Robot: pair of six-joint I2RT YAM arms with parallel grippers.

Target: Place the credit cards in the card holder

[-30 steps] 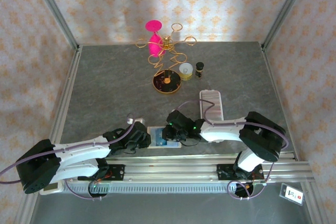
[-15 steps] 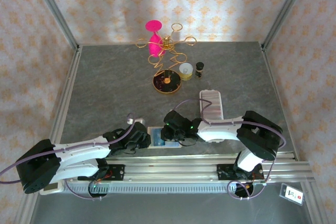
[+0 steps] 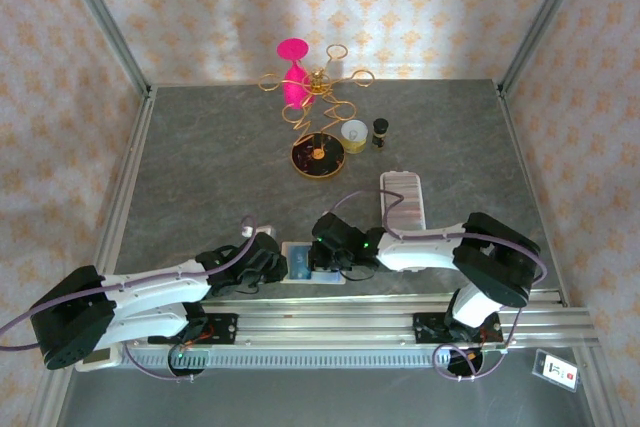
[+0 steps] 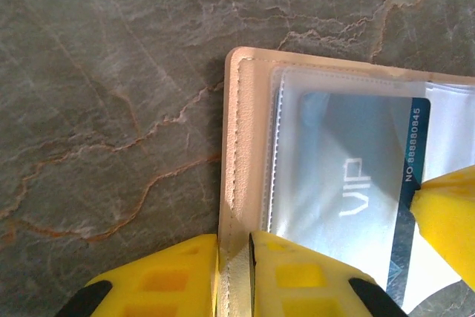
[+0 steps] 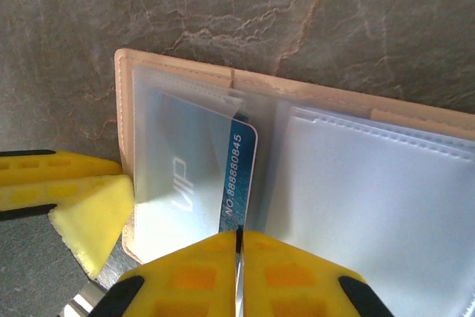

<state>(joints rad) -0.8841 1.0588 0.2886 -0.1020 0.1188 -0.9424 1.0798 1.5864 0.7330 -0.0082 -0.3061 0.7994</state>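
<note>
Marble table [image 4: 111, 109]: left gripper [image 4: 234, 272] clamps card holder [image 4: 241, 146]; right gripper [image 5: 237, 257] pinches credit card [image 5: 239, 176], half under sleeve [image 5: 171, 94].

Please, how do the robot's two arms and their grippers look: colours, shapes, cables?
The left arm and the right arm have white links and bulky black joints. A thin purple cable runs along each. The gripper fingers are bright yellow blocks with square recesses.
</note>
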